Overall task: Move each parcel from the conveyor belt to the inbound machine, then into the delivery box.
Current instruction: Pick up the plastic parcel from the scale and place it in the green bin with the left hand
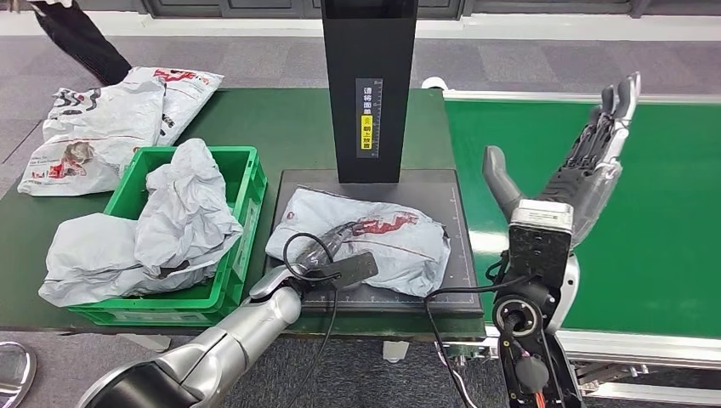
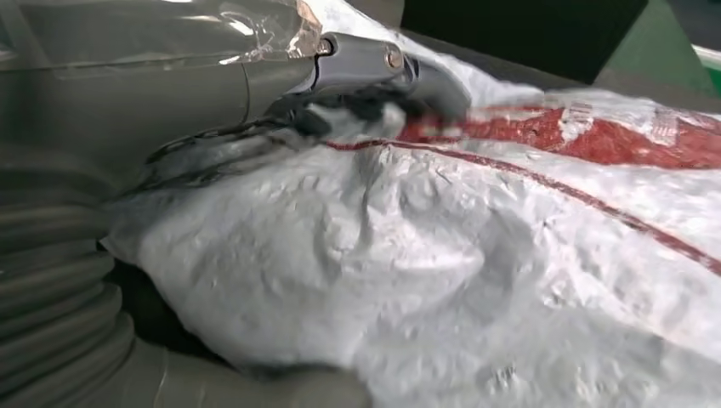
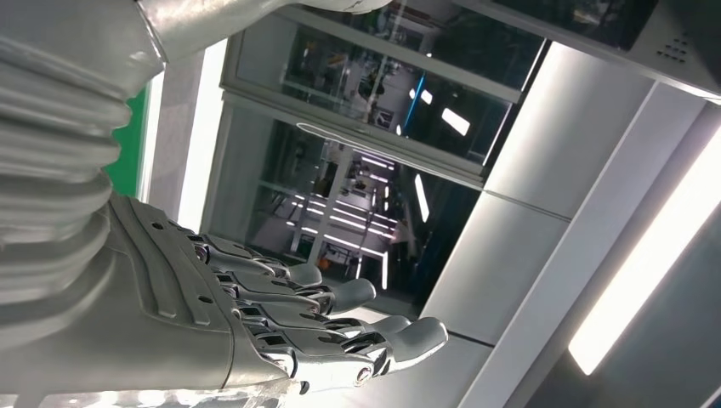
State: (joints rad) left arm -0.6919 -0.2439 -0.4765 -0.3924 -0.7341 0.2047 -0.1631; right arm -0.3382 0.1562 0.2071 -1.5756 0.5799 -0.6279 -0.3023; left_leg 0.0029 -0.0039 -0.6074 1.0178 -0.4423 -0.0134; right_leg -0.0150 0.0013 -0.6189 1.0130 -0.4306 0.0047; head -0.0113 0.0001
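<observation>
Dark green table (image 1: 289, 127) beside a brighter green conveyor belt (image 1: 663, 221); grey carpet beyond. On the table, black scanning platform (image 1: 442, 191) under a black upright column (image 1: 368, 85). Grey parcel with red print (image 1: 387, 242) lying on the platform, crumpled. Left hand (image 1: 327, 255) on the parcel's near edge; in the left wrist view, fingers (image 2: 374, 64) pressed over the wrapper, which bunches under them, and the thumb beneath: gripped. Right hand (image 1: 587, 161) raised over the belt, fingers (image 3: 340, 327) straight and apart, holding nothing. Green crate (image 1: 242, 183) left of the platform, stuffed with grey bags (image 1: 183, 212). More bags (image 1: 102, 127) at the table's far left corner
</observation>
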